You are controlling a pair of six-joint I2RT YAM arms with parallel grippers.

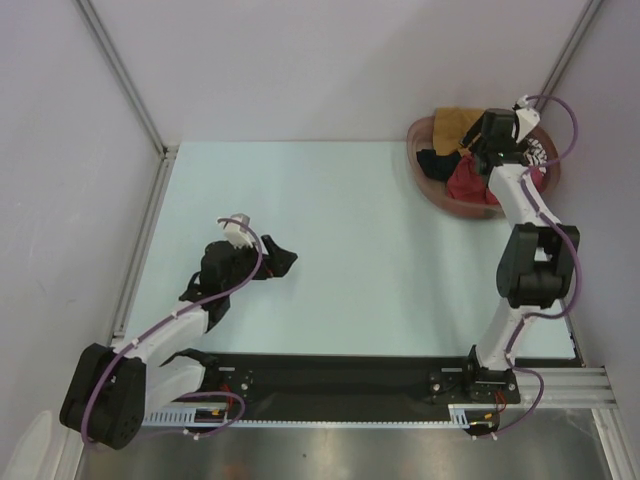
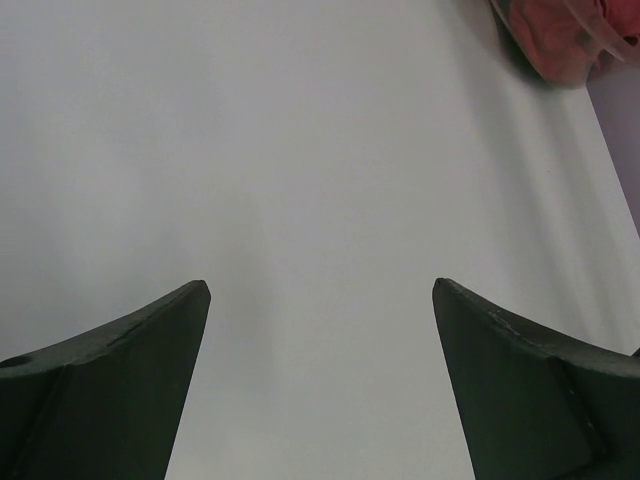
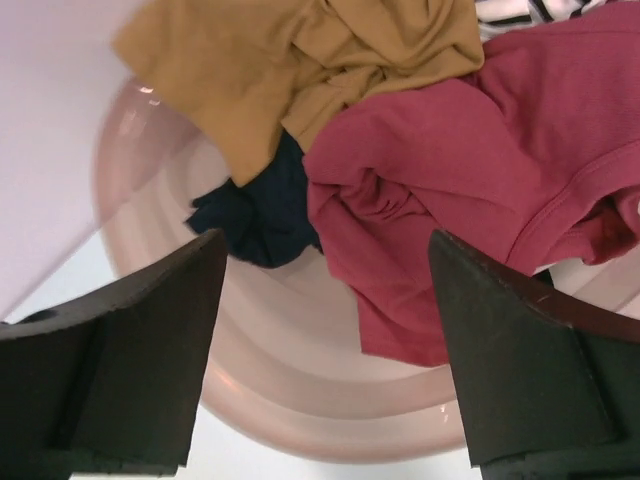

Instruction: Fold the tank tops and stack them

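Right gripper (image 3: 328, 240): jaws spread, empty, poised over the far-right basket (image 3: 150, 150), likely to pick the dark red tank top (image 3: 470, 170)
Left gripper (image 2: 320, 285): jaws apart, empty, over bare table (image 2: 300, 120)
Black tank top (image 1: 278, 260): far right, in the left part of the basket, crumpled, long axis roughly near-left to far-right
Basket heap: dark red and mustard tank top (image 3: 300, 60) bunched, no axis readable

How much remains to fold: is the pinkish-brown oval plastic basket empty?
Not empty: dark red tank top and mustard-brown tank top lie crumpled inside.
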